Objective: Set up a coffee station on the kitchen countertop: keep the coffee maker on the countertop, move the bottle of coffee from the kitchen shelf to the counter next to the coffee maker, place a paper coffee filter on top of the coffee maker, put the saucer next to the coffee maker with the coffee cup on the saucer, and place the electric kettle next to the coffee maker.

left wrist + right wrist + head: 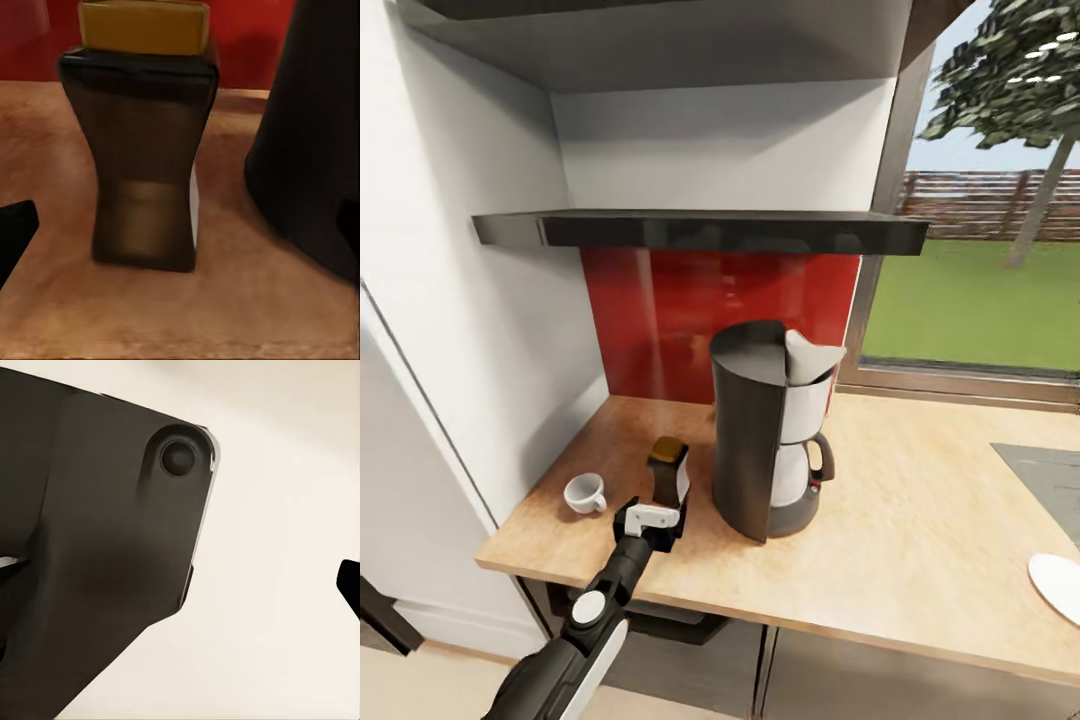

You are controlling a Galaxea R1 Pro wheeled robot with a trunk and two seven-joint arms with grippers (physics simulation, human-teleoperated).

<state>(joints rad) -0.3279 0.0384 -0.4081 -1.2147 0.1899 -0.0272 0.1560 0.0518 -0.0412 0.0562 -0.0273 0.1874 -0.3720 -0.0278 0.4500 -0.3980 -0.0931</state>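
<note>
Light-wood kitchen countertop (pixel 920 520): left gripper (pixel 656 524), jaws apart, sits just in front of dark brown, gold-capped bottle of coffee (pixel 668 470). Careless retreat could topple it against tall black coffee maker (pixel 765 430).

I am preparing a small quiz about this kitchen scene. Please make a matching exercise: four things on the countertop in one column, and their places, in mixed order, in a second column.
Things:
1. bottle of coffee
2. coffee cup
3. paper coffee filter
4. saucer

Places:
A. on top of the coffee maker
B. at the far right edge of the head view
C. just left of the coffee maker, beyond the left gripper
D. near the wall, left of the brown jar

Pairs: 1-C, 2-D, 3-A, 4-B
</note>
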